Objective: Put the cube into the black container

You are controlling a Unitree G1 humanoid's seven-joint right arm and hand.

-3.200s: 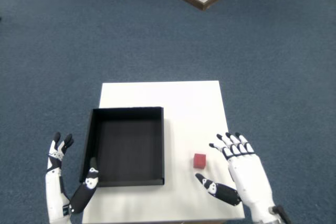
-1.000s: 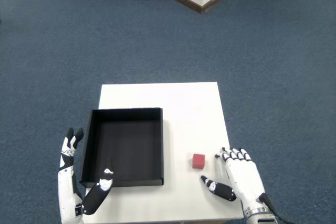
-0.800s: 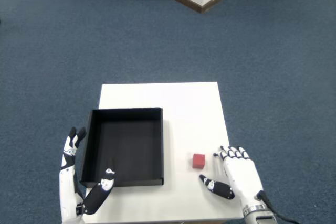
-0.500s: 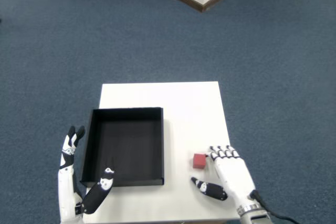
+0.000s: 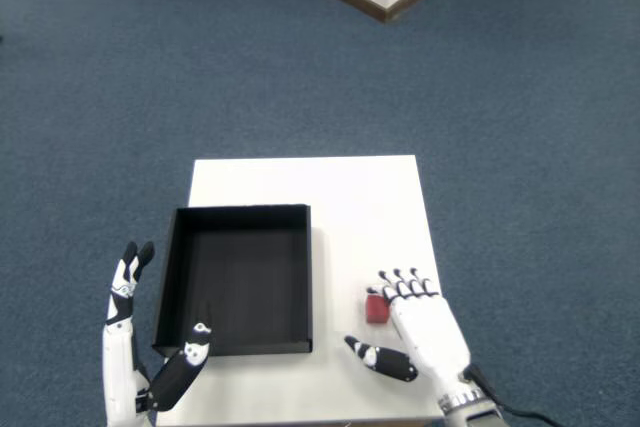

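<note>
Head view: blue carpet (image 5: 520, 127) fills most of the frame. White table (image 5: 350, 197) sits at lower centre. Black container (image 5: 238, 282), open-topped and rectangular, rests on the table's left half; nothing visible inside. Right hand (image 5: 420, 332) is over the table's near right corner, palm down, four fingers extended forward and close together, thumb (image 5: 378, 358) splayed out to the left. Left hand (image 5: 140, 367) is beside the container's left wall, fingers spread, thumb over the near left corner. Red cube (image 5: 376, 307) lies on the table just right of the container, partly covered by the right fingertips (image 5: 398, 284). Fingertips appear to touch the cube's top; contact uncertain. No closed grasp on it.
</note>
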